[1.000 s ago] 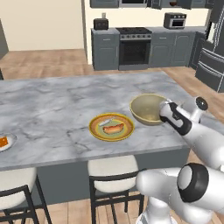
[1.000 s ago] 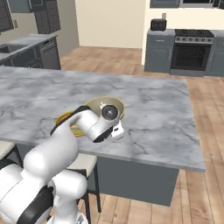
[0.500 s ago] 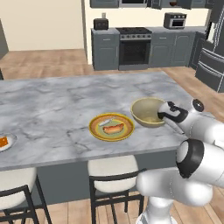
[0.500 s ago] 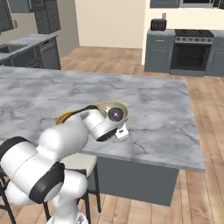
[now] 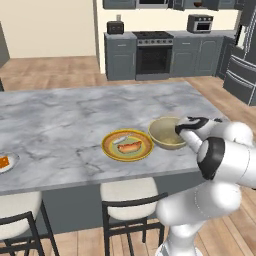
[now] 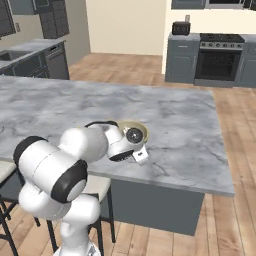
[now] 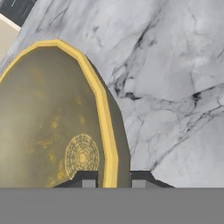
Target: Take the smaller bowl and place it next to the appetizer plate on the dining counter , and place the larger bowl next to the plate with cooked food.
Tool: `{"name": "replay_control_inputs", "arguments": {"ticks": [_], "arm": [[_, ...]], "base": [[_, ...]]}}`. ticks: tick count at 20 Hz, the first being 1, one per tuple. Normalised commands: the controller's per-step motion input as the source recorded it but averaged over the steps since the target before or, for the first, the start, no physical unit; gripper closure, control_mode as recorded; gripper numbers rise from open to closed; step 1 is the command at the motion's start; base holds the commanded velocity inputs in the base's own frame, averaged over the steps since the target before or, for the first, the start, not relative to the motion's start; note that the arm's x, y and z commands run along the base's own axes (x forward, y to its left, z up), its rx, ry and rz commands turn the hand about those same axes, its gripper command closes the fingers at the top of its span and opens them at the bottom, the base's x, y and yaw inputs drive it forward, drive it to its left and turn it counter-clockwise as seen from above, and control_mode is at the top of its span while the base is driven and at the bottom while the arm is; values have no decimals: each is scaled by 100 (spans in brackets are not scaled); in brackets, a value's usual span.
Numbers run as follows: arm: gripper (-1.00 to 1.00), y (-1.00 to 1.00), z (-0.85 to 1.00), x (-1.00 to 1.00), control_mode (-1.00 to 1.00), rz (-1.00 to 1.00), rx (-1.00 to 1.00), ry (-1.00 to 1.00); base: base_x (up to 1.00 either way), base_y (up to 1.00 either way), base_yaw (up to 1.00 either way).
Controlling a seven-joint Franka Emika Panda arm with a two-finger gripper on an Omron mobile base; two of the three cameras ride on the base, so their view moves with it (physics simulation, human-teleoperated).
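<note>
The larger bowl [image 5: 166, 133], wide and olive-yellow with a lemon-slice drawing inside [image 7: 48, 122], sits low on the dining counter [image 5: 70, 115] just right of the plate with cooked food [image 5: 127, 145]. My gripper [image 5: 179, 131] is shut on the bowl's right rim. In the hand view the gripper [image 7: 111, 177] has one tip inside the rim and one outside. From the right base view the bowl [image 6: 124, 123] peeks out behind my hand. The appetizer plate [image 5: 6, 162] with its orange wedge lies at the counter's far left edge. The smaller bowl is out of view.
White-seated black stools [image 5: 128, 196] stand under the counter's near edge, one more at the left [image 5: 15, 215]. Bare marbled top [image 6: 190, 125] stretches right and behind the bowl. Grey cabinets and a stove [image 5: 154, 52] line the back wall.
The bowl, still in my grip, has come slightly down and toward the near edge, closer to the yellow plate. My arm has folded tighter above the counter's edge.
</note>
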Motion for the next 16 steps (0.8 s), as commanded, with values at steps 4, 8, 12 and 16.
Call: {"name": "replay_control_inputs", "arguments": {"ticks": [4,8,12,16], "arm": [[100,-12,-35,20,-100,0,0,1],[100,-12,-34,12,-100,0,0,0],[100,-1,-34,15,-100,0,0,0],[-100,0,16,1,-100,0,0,-1]], "base": [[0,0,0],[0,0,0],[0,0,0],[0,0,0]]}}
